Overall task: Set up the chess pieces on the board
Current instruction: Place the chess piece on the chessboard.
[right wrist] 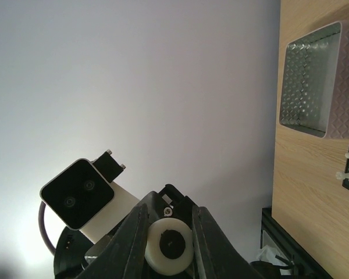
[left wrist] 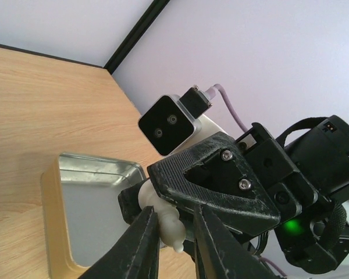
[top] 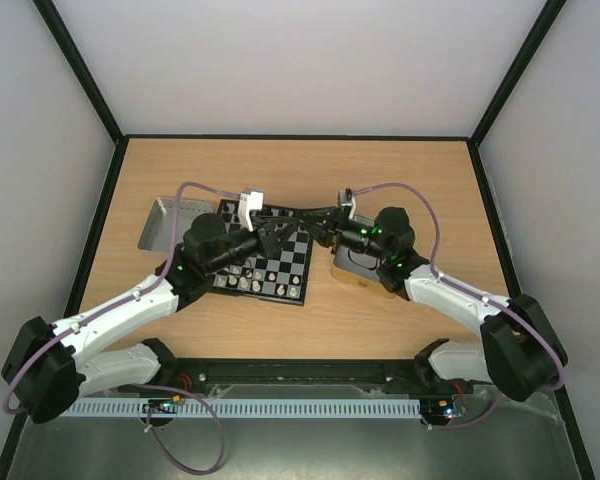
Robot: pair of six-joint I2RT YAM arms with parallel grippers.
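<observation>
Though some pieces [top: 246, 283] already stand along the near edge of the board [top: 285, 262], setup looks unfinished: the right gripper [right wrist: 169, 212] clamps one piece [right wrist: 168, 244] above its far edge, the left gripper [left wrist: 174, 208] narrowly parted around it, grip unclear.

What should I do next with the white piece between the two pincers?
Probably squeeze the left pincer onto the chess piece first. The piece sits between its fingers, grip unclear, while the right pincer clamps its round base.
</observation>
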